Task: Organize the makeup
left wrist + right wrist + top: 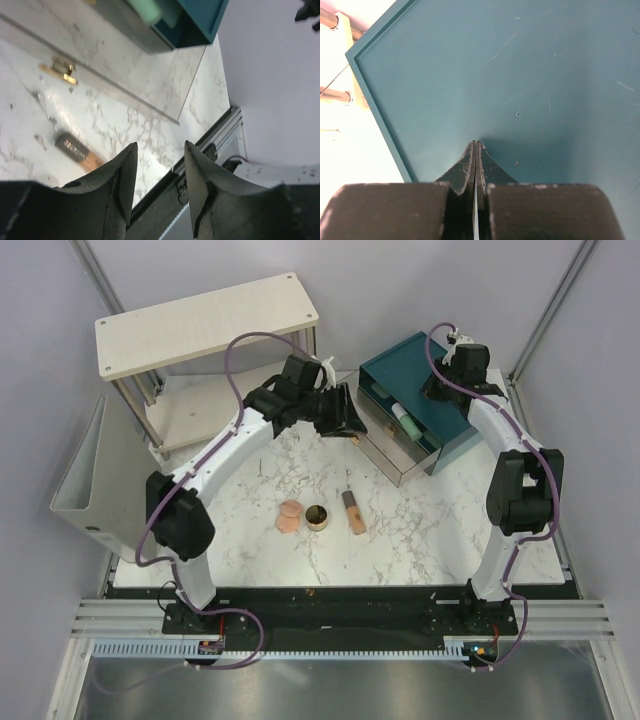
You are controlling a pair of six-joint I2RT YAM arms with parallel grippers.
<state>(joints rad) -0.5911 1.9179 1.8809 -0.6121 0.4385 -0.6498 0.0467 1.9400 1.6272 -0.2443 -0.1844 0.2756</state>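
Left tool (345, 423) released, empty, upper centre. Peach-pink rounded sponge (289, 516), round gold-rimmed pot (318, 517) and dark-capped peach tube (353, 512) lower, close together. Right tool (476, 150) clenched, empty.

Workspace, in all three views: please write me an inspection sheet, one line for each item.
Surface: marble table, white with grey veins.
Job's things: sponge, gold-rimmed pot and peach tube lie in a row on the table; mint-green piece lies in the open drawer of the teal box.
Clutter: nothing seen.
Tools: left tool open and empty, near the drawer front; right tool shut and empty, at the box top.
Cables: purple cables run along both arms, clear of the makeup.
Surroundings: wooden shelf and grey holder at the left; grey walls.
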